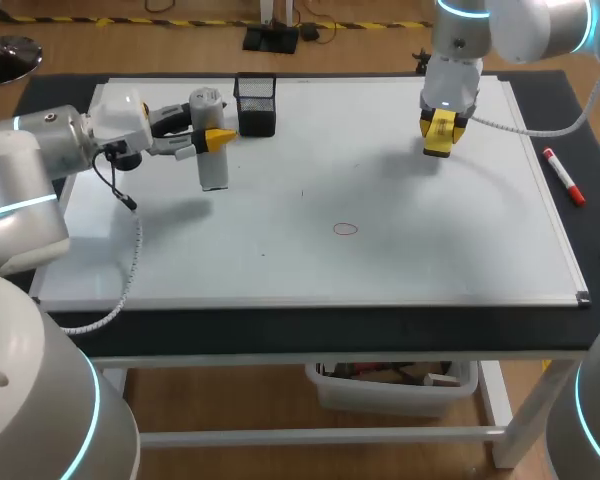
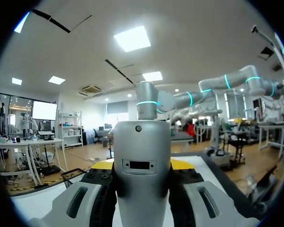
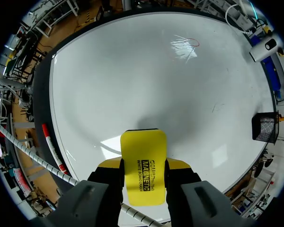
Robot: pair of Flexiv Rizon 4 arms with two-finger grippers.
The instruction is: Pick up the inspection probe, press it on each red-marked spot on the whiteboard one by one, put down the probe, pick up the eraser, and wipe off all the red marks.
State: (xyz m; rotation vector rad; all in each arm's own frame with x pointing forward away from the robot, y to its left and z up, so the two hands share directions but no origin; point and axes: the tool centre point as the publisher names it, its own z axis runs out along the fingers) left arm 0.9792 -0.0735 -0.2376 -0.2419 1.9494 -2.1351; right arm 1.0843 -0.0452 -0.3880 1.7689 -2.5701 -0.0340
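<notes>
White, glossy whiteboard (image 1: 380, 270) flat on the table, with one small red ring (image 1: 345, 229) near its middle; no other red marks to be made out. Left of the ring and farther back, left gripper (image 1: 215, 137) clamped on the grey inspection probe (image 1: 211, 160), fingers pressing its body from both sides; probe upright, seemingly lifted off the surface, its shadow lying apart from it. Right of the ring and farther back, right gripper (image 1: 440, 135) gripping the yellow eraser (image 1: 438, 150) above the board, well apart from the ring; farther right of the ring, off the board, a red marker (image 1: 563, 175). By judgement: probe not yet put down, eraser already in hand; ring unwiped; wiping it and setting the probe down left to do; whether the ring was pressed, impossible to tell.
</notes>
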